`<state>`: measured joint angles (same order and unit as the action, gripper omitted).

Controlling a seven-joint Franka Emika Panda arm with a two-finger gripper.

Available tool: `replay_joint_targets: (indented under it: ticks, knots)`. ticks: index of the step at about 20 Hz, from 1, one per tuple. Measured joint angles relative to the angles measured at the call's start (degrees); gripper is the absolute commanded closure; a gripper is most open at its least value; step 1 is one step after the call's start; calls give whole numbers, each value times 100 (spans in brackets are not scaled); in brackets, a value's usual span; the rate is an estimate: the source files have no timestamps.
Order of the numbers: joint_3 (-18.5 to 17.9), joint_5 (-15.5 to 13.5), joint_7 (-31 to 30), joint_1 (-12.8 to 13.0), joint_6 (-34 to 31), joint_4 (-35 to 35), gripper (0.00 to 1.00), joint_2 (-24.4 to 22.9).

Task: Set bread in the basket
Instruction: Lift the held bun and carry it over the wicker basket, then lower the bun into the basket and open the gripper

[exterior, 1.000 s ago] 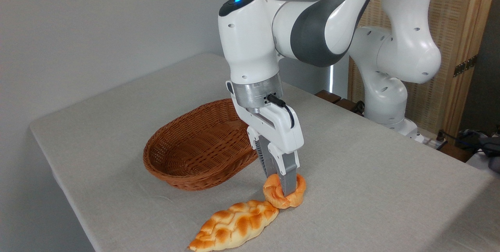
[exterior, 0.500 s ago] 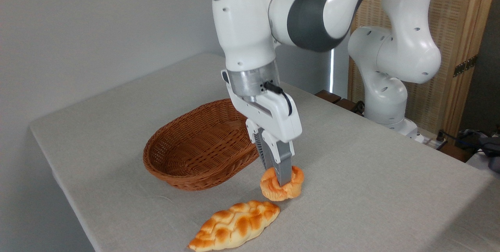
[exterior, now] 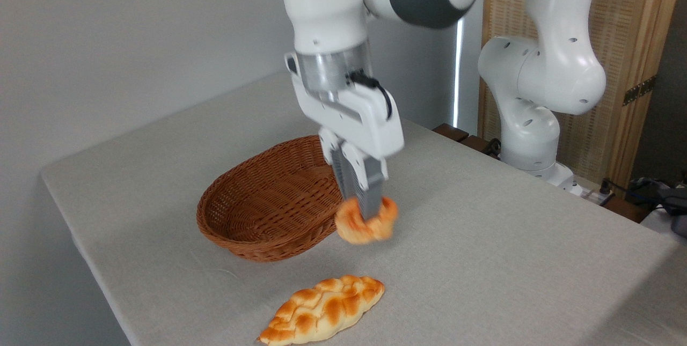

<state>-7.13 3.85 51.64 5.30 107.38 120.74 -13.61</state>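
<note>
The end effector [exterior: 366,212] pinches the little round bun [exterior: 366,222] tight. A second ago the bun sat on the surface [exterior: 510,260]; now it hangs in the air, just beside the wicker basket [exterior: 268,201]. Next, I think, it goes over the basket.

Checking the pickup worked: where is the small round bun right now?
The bun hangs clear of the table, pinched in the gripper, just right of the basket rim and above the braided loaf.
</note>
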Motion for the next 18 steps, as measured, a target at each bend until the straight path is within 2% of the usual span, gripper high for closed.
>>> replay_joint_targets:
  ticks: [1,3,8,10,13,15,18]
  knots:
    - [56,-262,-7,7,-175,-168,72,-1]
    - [170,-601,-62,15,-358,-368,70,-1]
    - [575,-1325,-578,41,-380,-530,69,156]
    - [729,-1418,-820,50,-242,-610,65,331]
    - [860,-1689,-1199,58,412,-686,63,619]
    - [922,-1800,-1359,59,739,-711,58,775]
    - [990,-1823,-1439,61,907,-735,55,924]
